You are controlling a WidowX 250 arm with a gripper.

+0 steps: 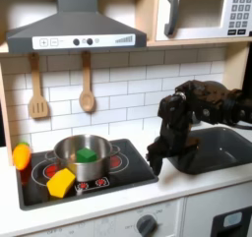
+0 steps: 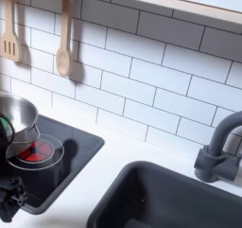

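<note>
In the first exterior view my black gripper (image 1: 157, 162) points down at the right edge of the black stovetop (image 1: 128, 172), between the stove and the sink (image 1: 228, 146). Its fingers merge into one dark shape, so I cannot make out how the jaws stand or whether anything is between them. A silver pot (image 1: 83, 156) with a green item (image 1: 87, 154) inside stands on the stove to the gripper's left. A yellow item (image 1: 61, 182) lies at the stove's front left. In the second exterior view the pot (image 2: 13, 118) sits at the left edge beside a red burner (image 2: 34, 152).
An orange and green item (image 1: 21, 155) stands at the far left of the counter. A wooden spatula (image 1: 37, 91) and spoon (image 1: 87, 84) hang on the tiled wall. Overhead are the hood (image 1: 74, 29) and microwave (image 1: 202, 13). A grey faucet (image 2: 219, 149) rises behind the sink (image 2: 175, 201).
</note>
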